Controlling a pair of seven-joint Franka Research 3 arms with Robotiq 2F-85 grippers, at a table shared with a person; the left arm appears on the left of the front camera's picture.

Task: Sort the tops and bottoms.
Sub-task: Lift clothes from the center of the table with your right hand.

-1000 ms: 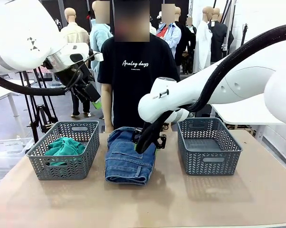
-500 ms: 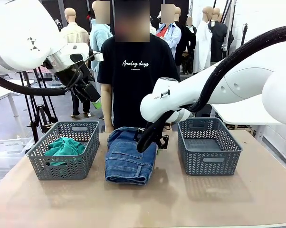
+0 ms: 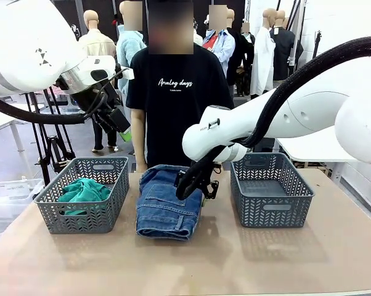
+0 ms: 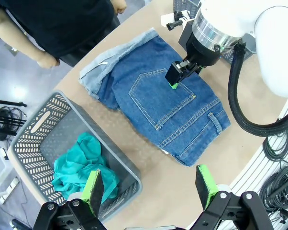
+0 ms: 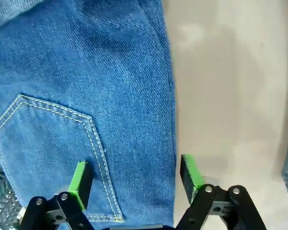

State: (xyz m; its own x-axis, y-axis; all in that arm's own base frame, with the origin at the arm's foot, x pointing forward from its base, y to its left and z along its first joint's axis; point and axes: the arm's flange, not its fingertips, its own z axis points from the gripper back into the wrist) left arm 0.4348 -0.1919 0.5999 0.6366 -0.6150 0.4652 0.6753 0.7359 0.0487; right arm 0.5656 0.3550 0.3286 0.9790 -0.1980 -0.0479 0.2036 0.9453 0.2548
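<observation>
One of the bottoms, a folded blue denim garment, lies on the table between two grey baskets. My right gripper is down on its right edge. In the right wrist view the open right gripper straddles the denim near a back pocket, its green pads apart on either side of the fabric edge. The tops, a teal-green garment, lies in the left basket. My left gripper hangs open high above that basket. From there the left gripper looks down on the denim and the teal garment.
The right basket stands with nothing in it. A person in a black T-shirt stands at the far edge, hands near the table. Bare tabletop spreads across the front.
My right gripper has sunk a little over the denim's right side, and its jaws have narrowed slightly. The left arm has not moved.
</observation>
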